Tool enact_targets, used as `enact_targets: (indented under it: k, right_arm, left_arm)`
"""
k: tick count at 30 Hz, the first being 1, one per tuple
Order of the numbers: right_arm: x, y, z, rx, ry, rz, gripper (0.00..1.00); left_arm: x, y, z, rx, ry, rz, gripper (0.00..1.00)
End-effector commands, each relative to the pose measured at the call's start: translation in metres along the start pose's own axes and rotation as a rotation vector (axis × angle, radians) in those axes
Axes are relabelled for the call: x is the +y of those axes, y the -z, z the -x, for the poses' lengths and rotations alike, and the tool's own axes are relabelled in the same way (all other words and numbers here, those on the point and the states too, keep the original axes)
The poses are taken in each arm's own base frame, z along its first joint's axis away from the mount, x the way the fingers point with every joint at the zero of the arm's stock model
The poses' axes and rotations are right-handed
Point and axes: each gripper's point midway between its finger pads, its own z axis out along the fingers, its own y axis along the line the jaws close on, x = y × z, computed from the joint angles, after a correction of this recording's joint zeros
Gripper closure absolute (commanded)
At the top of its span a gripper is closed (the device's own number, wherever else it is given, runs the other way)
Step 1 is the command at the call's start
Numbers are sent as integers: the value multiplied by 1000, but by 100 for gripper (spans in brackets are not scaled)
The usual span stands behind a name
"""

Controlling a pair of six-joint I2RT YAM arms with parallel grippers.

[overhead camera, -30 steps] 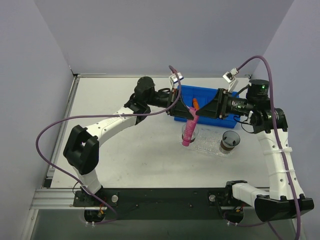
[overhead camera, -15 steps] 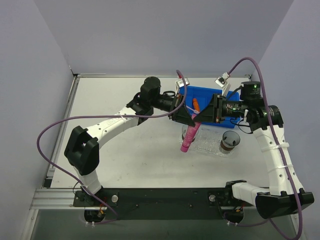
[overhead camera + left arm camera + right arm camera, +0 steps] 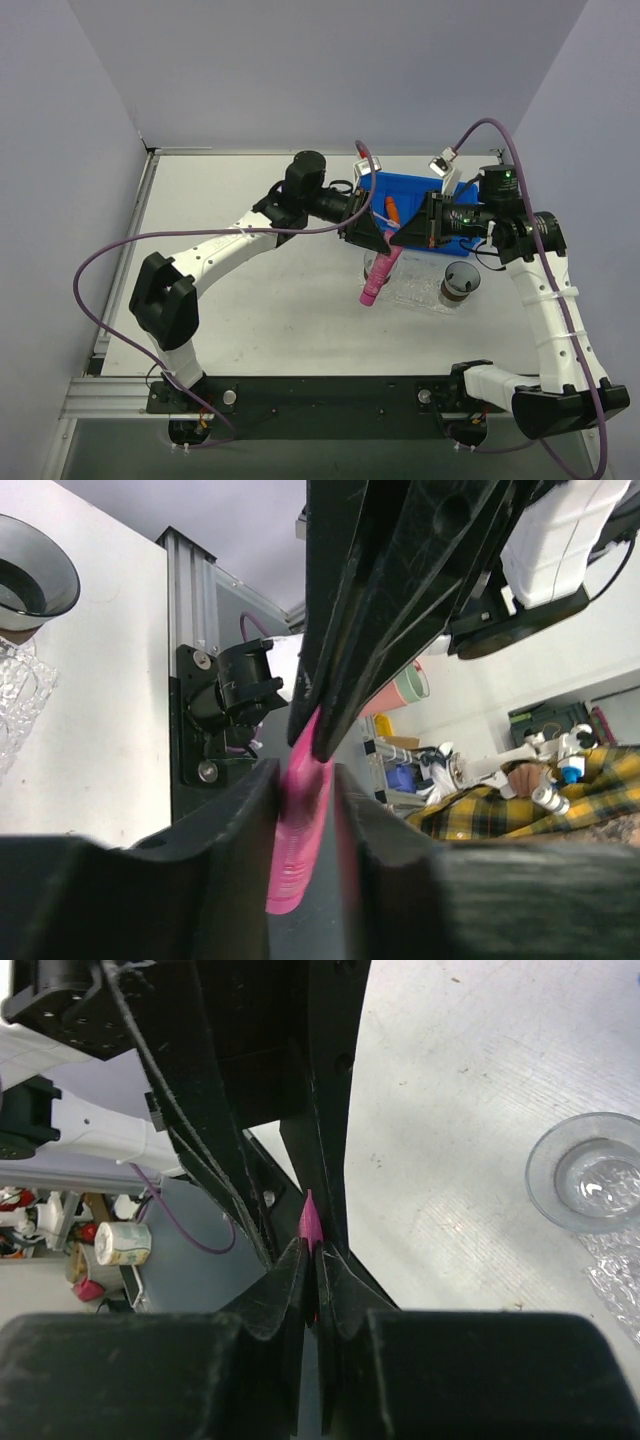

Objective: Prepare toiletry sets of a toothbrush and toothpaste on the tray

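Over the pale surface (image 3: 260, 310), the right jaws are holding the pink toothpaste (image 3: 375, 280) above the left edge of the tray (image 3: 418, 296), the left gripper (image 3: 383, 241) opening around its body and the right gripper (image 3: 398, 238) pinching its upper end, its long axis slanting down toward the near left.

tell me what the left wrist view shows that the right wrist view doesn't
Only left wrist: the ridged wide end of the magenta toothpaste tube between the fingers of the left gripper, and a dark cup. Only right wrist: the tube's narrow tip pinched in the right gripper, and a clear cup. Both: the tube and a corner of the bumpy clear tray.
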Motion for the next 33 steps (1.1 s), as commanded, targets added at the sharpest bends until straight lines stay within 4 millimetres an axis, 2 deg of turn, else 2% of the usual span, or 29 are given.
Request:
enact_targets:
  k: [1,2,4,5,6,9,11,14,15,17,18,20,21,23,24,27,28,33]
  right_arm:
    - [-2,11,8,-63,78,-98,100]
    - [-2,14,9,-78,89,-116,100]
    - [-7,20,13,-109,106,-173,100]
    - [-6,24,15,-127,120,-190,100]
    - [-8,27,16,-142,124,-213,100]
    - [-14,39,20,-194,153,-297,100]
    - [-22,51,22,-240,173,-387,100]
    - [-40,72,23,-311,201,-545,100]
    - [-46,77,25,-331,211,-587,100]
    - [-55,89,23,-365,222,-667,100]
    - [-59,92,23,-376,229,-688,100]
    - [-63,97,21,-398,233,-720,100]
    - [-71,93,17,-397,226,-730,100]
    - [-75,95,16,-430,226,-744,100]
    - [-87,92,10,-423,211,-769,100]
    - [-97,94,12,-492,193,-803,100]
    - [-105,91,6,-495,168,-815,100]
    - [-123,94,10,-546,152,-884,100]
  left_arm:
    - [-17,-2,20,-46,-154,40,52]
    - [-13,-1,21,-49,-146,72,43]
    - [-4,4,29,-97,-185,156,38]
    - [1,6,32,-121,-188,194,28]
    - [11,15,43,-183,-194,267,25]
    - [23,38,55,-299,-201,373,23]
    - [27,55,72,-403,-240,452,23]
    - [33,85,82,-522,-271,588,22]
    - [24,93,85,-555,-294,610,21]
    - [35,112,85,-610,-274,687,19]
    - [31,119,86,-635,-261,692,18]
    - [41,135,84,-666,-210,720,16]
    - [44,142,84,-689,-169,730,16]
    - [44,159,88,-749,-177,813,16]
    - [43,164,89,-764,-195,837,16]
    - [36,180,91,-812,-248,909,16]
    - [35,183,92,-821,-260,922,16]
    - [37,187,89,-808,-258,956,16]
